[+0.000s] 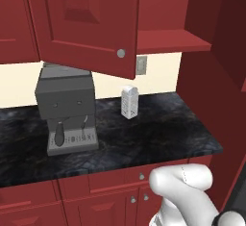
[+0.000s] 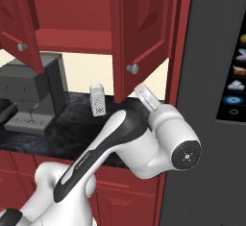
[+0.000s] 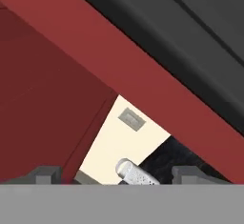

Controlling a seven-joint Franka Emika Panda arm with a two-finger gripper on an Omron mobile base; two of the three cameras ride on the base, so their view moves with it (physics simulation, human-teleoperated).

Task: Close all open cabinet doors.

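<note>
Closing the cabinet doors: both hang open over the counter (image 1: 158,138), left door (image 1: 86,23) above the coffee machine (image 1: 65,109), right door (image 2: 139,32) beside the fridge (image 2: 211,100).
Judgement: press the right door's outer face near the knob (image 2: 132,69), pushing steadily along the swing, clear of the shaker (image 2: 98,99). Arm folded, elbow forward, hand raised behind that door; gripper (image 3: 112,175) tips stand apart, holding nothing.

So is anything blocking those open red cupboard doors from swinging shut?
Nothing visible does. The left door and right door hang open above the coffee machine and grater, which stand lower on the counter; the shelf looks bare.
</note>
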